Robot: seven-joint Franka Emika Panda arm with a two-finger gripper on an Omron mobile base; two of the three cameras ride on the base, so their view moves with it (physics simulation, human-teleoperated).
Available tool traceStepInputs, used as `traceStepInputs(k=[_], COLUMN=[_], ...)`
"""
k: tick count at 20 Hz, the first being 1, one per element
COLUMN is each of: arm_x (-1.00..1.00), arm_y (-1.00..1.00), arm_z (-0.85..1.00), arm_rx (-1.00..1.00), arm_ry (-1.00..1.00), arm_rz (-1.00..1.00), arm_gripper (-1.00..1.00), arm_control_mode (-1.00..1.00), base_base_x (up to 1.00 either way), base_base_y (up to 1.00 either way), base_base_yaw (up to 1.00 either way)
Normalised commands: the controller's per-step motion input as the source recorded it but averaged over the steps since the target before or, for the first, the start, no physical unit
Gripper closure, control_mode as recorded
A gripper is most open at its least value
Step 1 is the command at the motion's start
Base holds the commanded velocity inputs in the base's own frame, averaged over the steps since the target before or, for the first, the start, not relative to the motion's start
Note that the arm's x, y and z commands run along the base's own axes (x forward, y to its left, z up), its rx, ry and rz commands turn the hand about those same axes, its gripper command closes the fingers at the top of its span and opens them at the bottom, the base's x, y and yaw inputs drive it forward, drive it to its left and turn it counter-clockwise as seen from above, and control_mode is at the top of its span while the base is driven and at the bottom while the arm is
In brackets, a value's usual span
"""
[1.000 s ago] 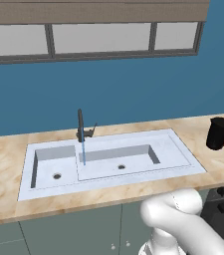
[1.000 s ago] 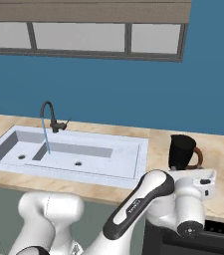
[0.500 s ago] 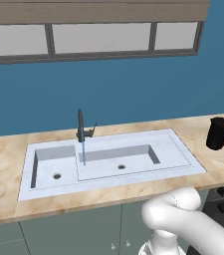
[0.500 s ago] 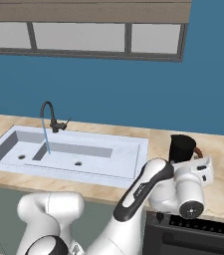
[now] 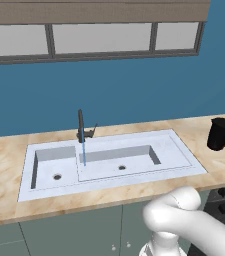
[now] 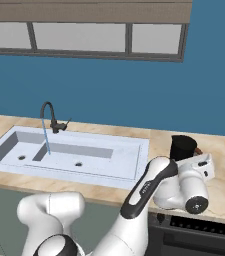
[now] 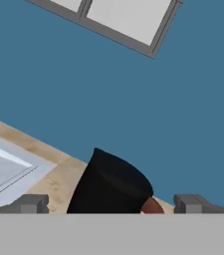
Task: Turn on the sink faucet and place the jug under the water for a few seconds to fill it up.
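Black round jug (image 6: 183, 147) with brown handle: just one; my wide-open gripper (image 7: 111, 203) tilts right in front of it.

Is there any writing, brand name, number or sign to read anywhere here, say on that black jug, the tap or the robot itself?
No readable text anywhere.
The jug: plain black, no label.
The sink faucet and the sink: no markings.
The robot arm: a small dark mark on its white shell, too small and blurred to read.
The counter and the windows: no signs or numbers.
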Motion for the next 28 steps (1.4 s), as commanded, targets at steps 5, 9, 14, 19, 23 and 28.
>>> traceStepInputs(k=[5, 9, 14, 19, 23, 28], arm_x=[0.08, 0.03, 0.05, 0.19, 0.19, 0.12], arm_y=[-0.1, -0.2, -0.13, -0.01, -0.06, -0.09], arm_z=[-0.02, -0.07, -0.14, -0.18, -0.13, -0.06], arm_rx=[-0.02, 0.0, 0.0, -0.01, 0.0, 0.0], arm_ry=[0.0, 0.0, 0.0, 0.04, 0.01, 0.0], arm_rz=[0.06, 0.05, 0.05, 0.05, 0.05, 0.05], arm_gripper=[-1.0, -1.0, -1.0, -1.0, -1.0, -1.0], arm_control_mode=[-1.0, -1.0, -1.0, -1.0, -1.0, -1.0], base_base_x=[0.0, 0.0, 0.0, 0.0, 0.0, 0.0], base_base_y=[0.0, 0.0, 0.0, 0.0, 0.0, 0.0], base_base_yaw=[0.0, 0.0, 0.0, 0.0, 0.0, 0.0])
